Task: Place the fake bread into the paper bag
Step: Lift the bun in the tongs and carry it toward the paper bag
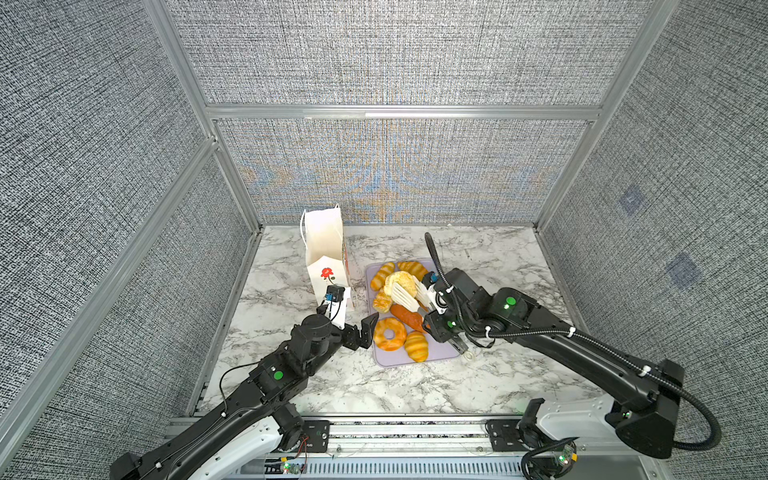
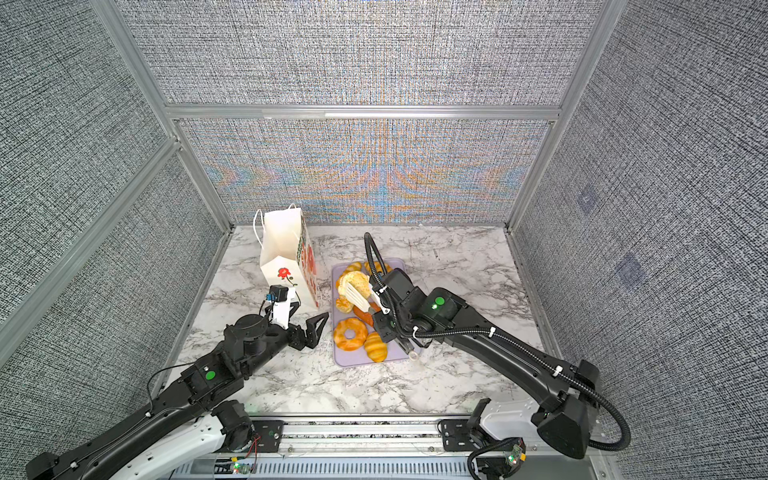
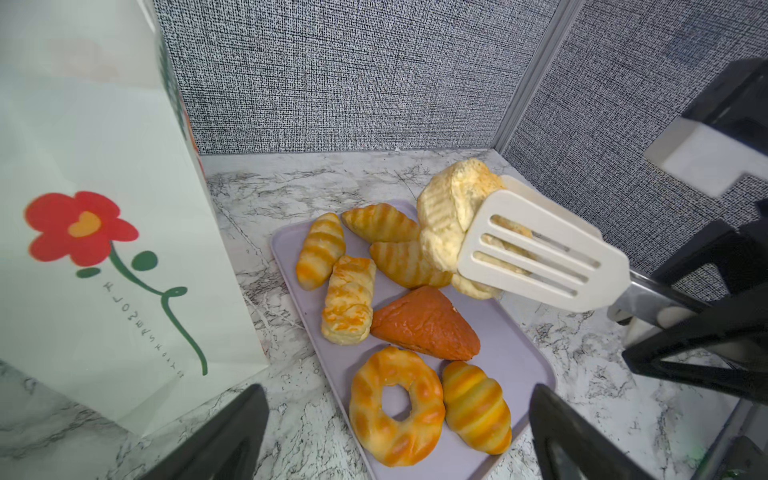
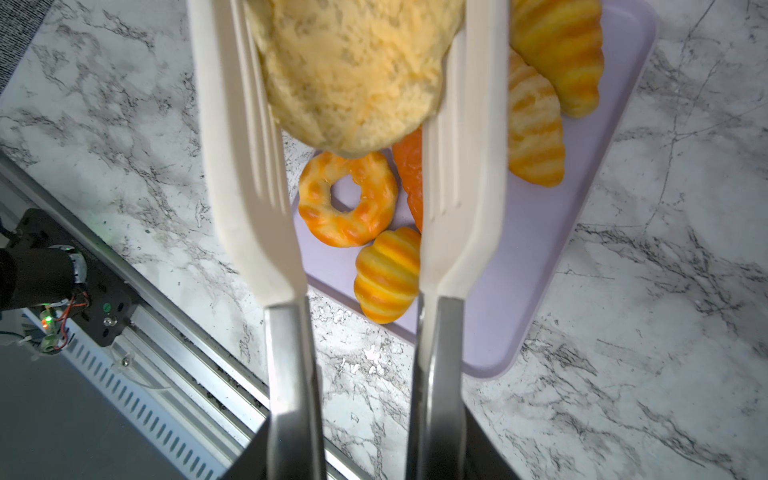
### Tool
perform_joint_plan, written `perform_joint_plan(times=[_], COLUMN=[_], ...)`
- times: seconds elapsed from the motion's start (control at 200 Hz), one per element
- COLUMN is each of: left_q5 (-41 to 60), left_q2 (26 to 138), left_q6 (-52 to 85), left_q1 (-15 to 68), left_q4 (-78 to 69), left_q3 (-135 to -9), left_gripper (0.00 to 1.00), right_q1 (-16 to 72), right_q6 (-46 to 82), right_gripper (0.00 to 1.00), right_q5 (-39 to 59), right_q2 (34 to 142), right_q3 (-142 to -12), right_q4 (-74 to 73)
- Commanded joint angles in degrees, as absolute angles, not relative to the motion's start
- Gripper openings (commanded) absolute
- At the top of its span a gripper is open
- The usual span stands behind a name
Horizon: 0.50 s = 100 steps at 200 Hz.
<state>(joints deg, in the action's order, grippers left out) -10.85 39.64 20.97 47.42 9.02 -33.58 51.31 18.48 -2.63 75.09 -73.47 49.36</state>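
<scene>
The white paper bag (image 1: 326, 249) (image 2: 282, 249) with a red flower (image 3: 79, 226) stands upright and open at the back left. Right of it, a lavender tray (image 1: 440, 353) (image 3: 511, 357) carries several pieces of fake bread, among them a ring doughnut (image 3: 397, 436) (image 4: 349, 199) and an orange-brown triangular piece (image 3: 428, 324). My right gripper (image 1: 440, 326) (image 4: 365, 449) is shut on white tongs (image 3: 540, 249) (image 4: 245, 166). The tongs clamp a pale round bun (image 1: 399, 280) (image 2: 353, 282) (image 4: 353, 75) above the tray's far part. My left gripper (image 1: 360, 332) (image 3: 397, 390) stands open and empty between the bag and the tray.
Grey fabric walls with aluminium posts (image 1: 249, 216) close the marble table (image 1: 374, 386) on three sides. A metal rail (image 1: 395, 432) runs along the front edge. The bag's cord handles (image 1: 303, 232) hang at its far left side.
</scene>
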Motion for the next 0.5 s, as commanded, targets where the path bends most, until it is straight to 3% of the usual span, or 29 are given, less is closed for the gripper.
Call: perform_joint_plan(times=[0.0,0.495], left_q5=[-12.9,-17.7], left_q2=[39.5,36.7], left_q6=[19.8,20.8], left_q1=[47.2,43.9], left_q4=[13.4,23.4], left_q3=[-35.5,-41.2], left_gripper=[0.99,0.99], right_q1=[51.3,51.7], right_q6=[16.9,13.8], right_gripper=[0.44,0.43], right_q5=[-0.9,5.5], right_q2=[75.6,81.9], right_q3=[-75.3,-85.6], right_q4=[45.9,41.2])
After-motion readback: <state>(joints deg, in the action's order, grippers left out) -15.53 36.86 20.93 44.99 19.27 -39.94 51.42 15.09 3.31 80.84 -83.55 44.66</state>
